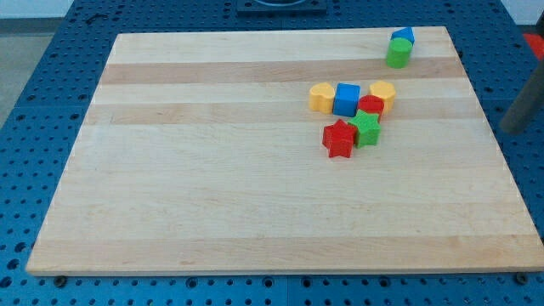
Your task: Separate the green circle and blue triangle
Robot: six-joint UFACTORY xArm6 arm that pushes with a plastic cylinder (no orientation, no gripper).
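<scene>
Green circle (397, 53), blue triangle (403, 36), pale striped wooden board (212, 170), blue pegboard (34, 76).
</scene>
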